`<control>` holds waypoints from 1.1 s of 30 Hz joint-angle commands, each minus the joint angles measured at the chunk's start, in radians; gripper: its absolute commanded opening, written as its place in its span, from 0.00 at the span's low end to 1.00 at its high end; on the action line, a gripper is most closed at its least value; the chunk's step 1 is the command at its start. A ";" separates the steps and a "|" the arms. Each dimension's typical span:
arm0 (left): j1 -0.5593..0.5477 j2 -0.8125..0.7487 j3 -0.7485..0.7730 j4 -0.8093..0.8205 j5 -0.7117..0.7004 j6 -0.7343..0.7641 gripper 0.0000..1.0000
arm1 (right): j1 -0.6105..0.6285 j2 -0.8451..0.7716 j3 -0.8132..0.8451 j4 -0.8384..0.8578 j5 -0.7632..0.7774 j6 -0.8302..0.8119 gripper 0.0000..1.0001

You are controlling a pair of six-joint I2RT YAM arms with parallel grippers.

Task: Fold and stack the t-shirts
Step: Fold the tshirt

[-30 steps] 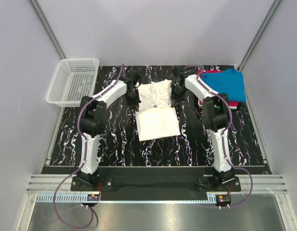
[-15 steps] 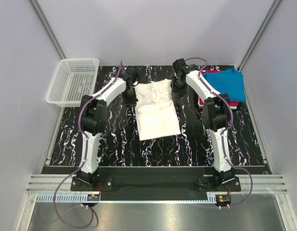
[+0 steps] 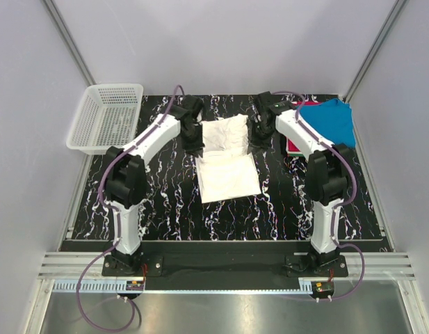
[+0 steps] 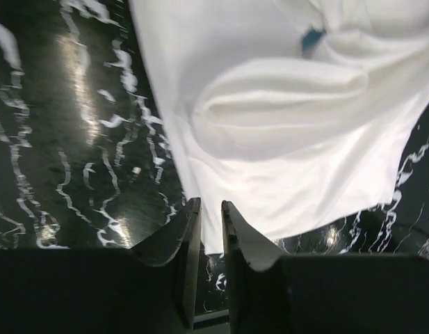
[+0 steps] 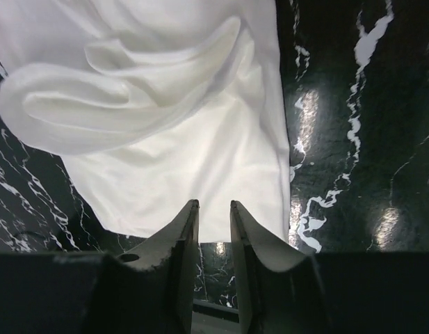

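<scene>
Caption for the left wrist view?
Left gripper, slightly open, above the edge of a half-folded white t-shirt on black marbled table.

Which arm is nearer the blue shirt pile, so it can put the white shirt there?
Probably the right. The blue shirt lies on the right, close beside the right pincer. The left pincer sits across the white shirt, farther away.

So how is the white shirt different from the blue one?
The white t-shirt lies in the middle of the table, straight on the black top; the blue t-shirt sits at the far right, on top of a red cloth. The white one is bunched into a soft roll across its middle; the blue one looks flatter. Both are soft cloth, and neither is in the basket.
</scene>
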 commanded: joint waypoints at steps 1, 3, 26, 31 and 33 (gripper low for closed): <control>-0.051 -0.002 -0.044 0.042 0.063 0.029 0.23 | 0.042 -0.029 -0.066 0.060 -0.048 0.005 0.31; -0.068 0.018 -0.047 0.054 0.060 0.031 0.23 | 0.048 -0.012 -0.077 0.084 -0.054 0.009 0.31; -0.077 0.209 0.093 0.094 0.023 0.041 0.22 | 0.048 0.227 0.144 0.115 -0.060 -0.017 0.29; -0.053 0.248 0.143 0.086 0.017 0.037 0.22 | 0.042 0.270 0.211 0.092 -0.052 -0.020 0.29; -0.045 0.254 0.150 0.083 0.003 0.037 0.22 | 0.042 0.285 0.227 0.083 -0.052 -0.024 0.29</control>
